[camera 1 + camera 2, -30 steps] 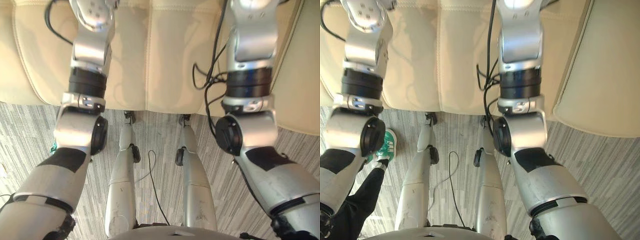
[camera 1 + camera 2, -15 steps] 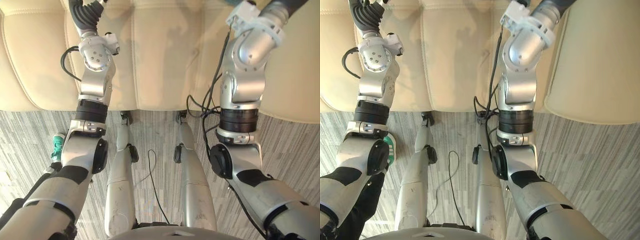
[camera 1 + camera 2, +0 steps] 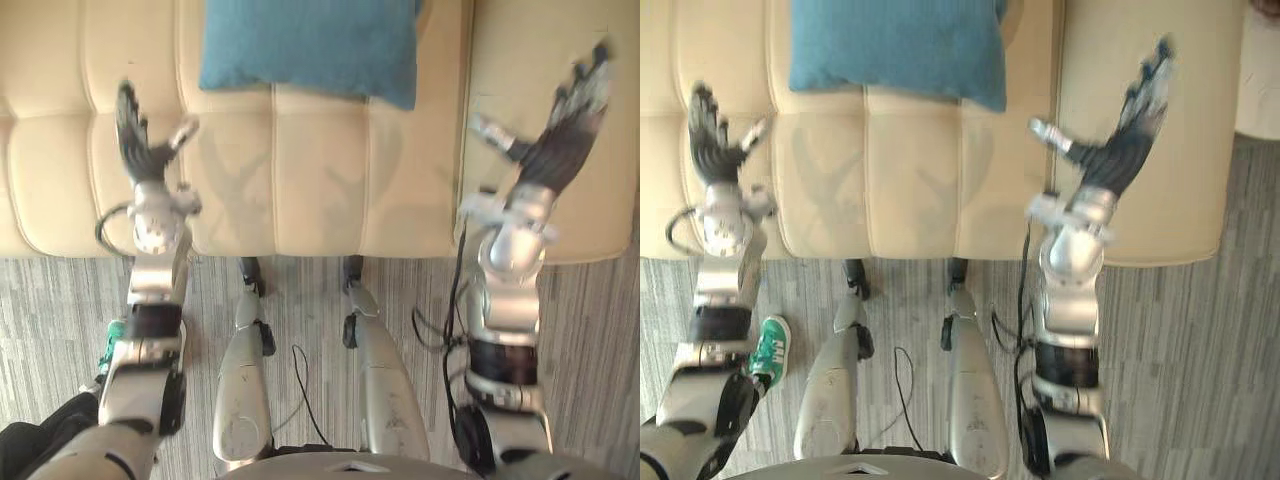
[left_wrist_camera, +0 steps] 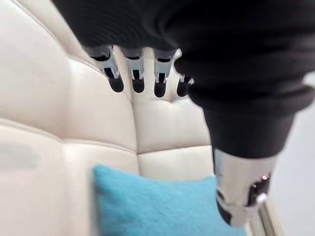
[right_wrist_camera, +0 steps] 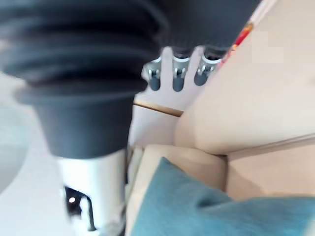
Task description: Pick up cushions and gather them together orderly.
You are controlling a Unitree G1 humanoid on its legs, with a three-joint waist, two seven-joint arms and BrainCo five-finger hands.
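A teal cushion [image 3: 310, 45] lies on the cream sofa seat [image 3: 300, 180], towards the back and middle; it also shows as the teal cushion [image 4: 157, 206] and the teal cushion [image 5: 216, 209] in the wrist views. My left hand [image 3: 140, 150] is raised over the seat's left part, fingers straight and spread, holding nothing. My right hand [image 3: 565, 130] is raised over the sofa's right section, fingers straight, thumb out, empty. Both hands are well short of the cushion.
The sofa's right section [image 3: 540, 120] is its wide armrest beside the tufted seat. Grey striped floor [image 3: 300, 300] lies in front of the sofa. A person's green shoe [image 3: 768, 345] stands on the floor at lower left.
The camera has tilted up, bringing the teal cushion and sofa seat into view. Both arms have lifted and both hands now show, open, above the seat.
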